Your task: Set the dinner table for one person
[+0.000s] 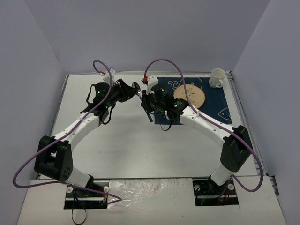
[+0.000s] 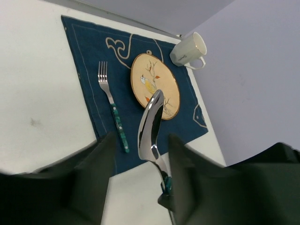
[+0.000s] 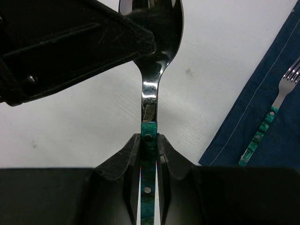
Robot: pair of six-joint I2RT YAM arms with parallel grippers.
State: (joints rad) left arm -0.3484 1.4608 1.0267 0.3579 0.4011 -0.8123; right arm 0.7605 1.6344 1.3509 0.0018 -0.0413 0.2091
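**Right wrist: spoon pinched by its green handle, mid-air**

The right gripper (image 3: 149, 140) has its jaws narrow, clamped on the green handle of the spoon (image 3: 149, 89) just below the steel neck. The spoon hangs over the white dinner table (image 1: 136, 145), just off the fork-side edge of the navy placemat (image 2: 89, 56).

Over to the left wrist: the left gripper (image 2: 141, 137) has its jaws slightly open, one finger on each side of the bowl, and I see neither touching. On the mat the fork (image 2: 112, 110) lies beside the bird plate (image 2: 154, 84), with the mug (image 2: 189, 50) just off the far corner.

My read is a light, stiff spoon with slick polished steel. The curved bowl could slip between pads. The flat, riveted handle looks the safer hold.
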